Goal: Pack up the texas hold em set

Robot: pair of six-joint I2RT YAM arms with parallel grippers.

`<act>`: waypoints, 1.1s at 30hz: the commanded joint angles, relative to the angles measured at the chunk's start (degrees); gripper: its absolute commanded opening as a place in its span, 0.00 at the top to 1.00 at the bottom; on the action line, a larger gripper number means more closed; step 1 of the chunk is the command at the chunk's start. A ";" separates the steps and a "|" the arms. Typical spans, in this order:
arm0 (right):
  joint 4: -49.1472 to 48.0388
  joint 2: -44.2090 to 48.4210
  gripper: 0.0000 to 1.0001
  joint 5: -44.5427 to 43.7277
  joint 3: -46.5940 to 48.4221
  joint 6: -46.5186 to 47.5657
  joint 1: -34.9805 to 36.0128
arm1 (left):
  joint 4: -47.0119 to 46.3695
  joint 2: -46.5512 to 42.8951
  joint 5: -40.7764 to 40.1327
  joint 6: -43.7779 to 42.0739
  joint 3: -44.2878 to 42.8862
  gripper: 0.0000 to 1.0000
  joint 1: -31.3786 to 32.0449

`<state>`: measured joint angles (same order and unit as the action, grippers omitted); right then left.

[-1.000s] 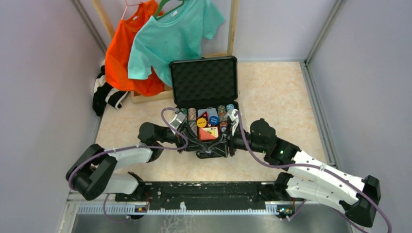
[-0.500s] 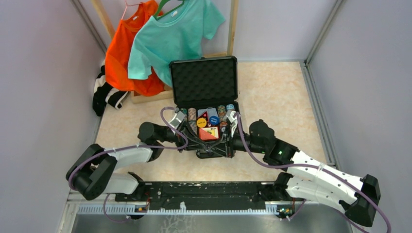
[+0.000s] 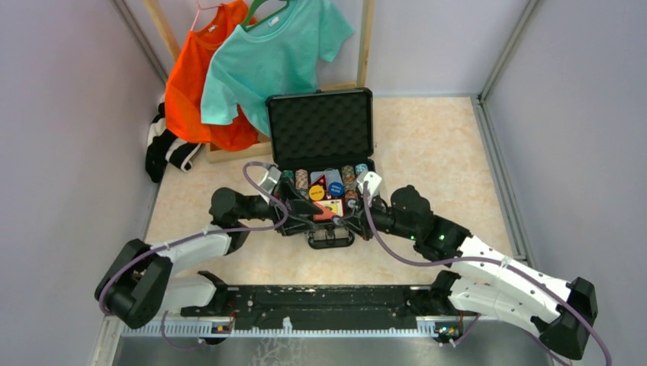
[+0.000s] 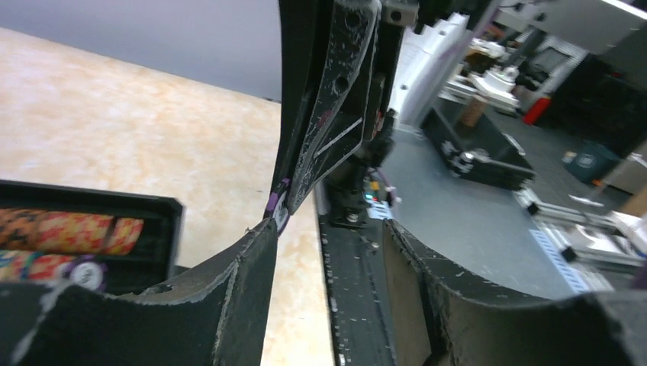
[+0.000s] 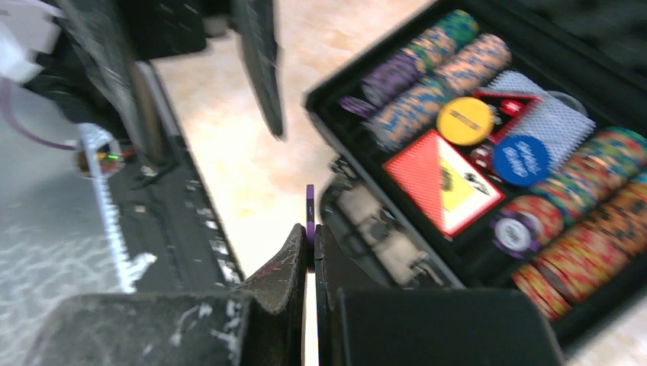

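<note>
Since a second ago the purple chip has been changing owners. My right pincer has pressed together on it, while my left pincer has spread and is letting go, its arm swinging a little leftward. The chip is standing edge-on between the right fingertips, near the front edge of the briefcase, which is lying open on the table with its lid upright.

I am judging the chip light, rigid and slick-faced, so I am holding it across its flat faces. A thin disc like that could pivot or squirt out under an off-centre squeeze.

Inside, the chip rows are lying on edge beside the red-orange card box, so I am expecting a narrow slot.
</note>
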<state>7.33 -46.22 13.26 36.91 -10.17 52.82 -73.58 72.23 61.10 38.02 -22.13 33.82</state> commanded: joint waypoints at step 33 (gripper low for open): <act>-0.04 -33.86 1.00 7.92 10.78 36.24 -20.74 | 18.09 -8.47 -8.44 -13.84 3.88 0.40 -1.48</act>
<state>10.26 -80.01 21.10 45.93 23.66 33.10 -55.20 64.34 52.66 25.67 -18.70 32.47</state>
